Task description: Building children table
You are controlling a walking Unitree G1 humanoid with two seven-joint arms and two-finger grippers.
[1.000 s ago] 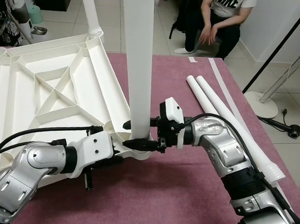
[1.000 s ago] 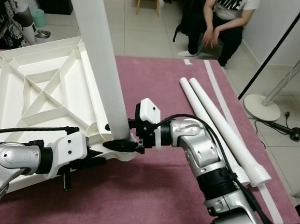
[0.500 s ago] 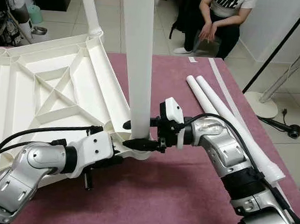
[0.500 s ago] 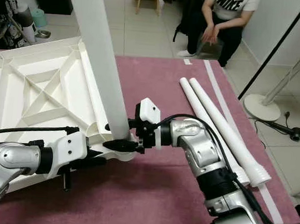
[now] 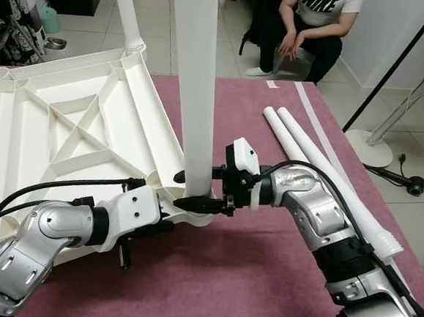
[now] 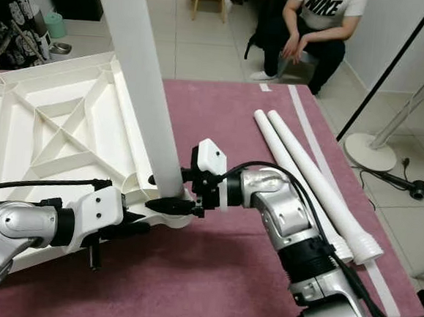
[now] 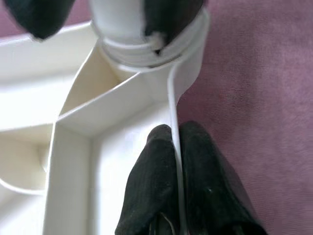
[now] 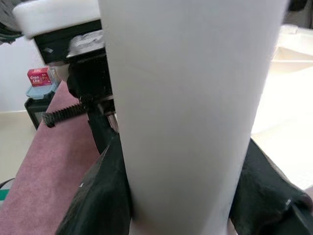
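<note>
We judge the white table leg (image 5: 197, 91) to be light, hollow plastic, stiff but smooth enough to slip, so we hold it low, just above its socket, where a long tube tips least. Our right gripper (image 5: 197, 190) is clamped around its base, one finger on each side. Our left gripper (image 7: 177, 186) is pinched on the thin rim of the upturned tabletop (image 5: 60, 128), steadying it on the purple mat (image 5: 239, 278). The tabletop is white, ribbed underneath, with round corner sockets; a second leg (image 5: 128, 12) stands in the far corner, and two spare legs (image 5: 321, 171) lie just to the right.
</note>
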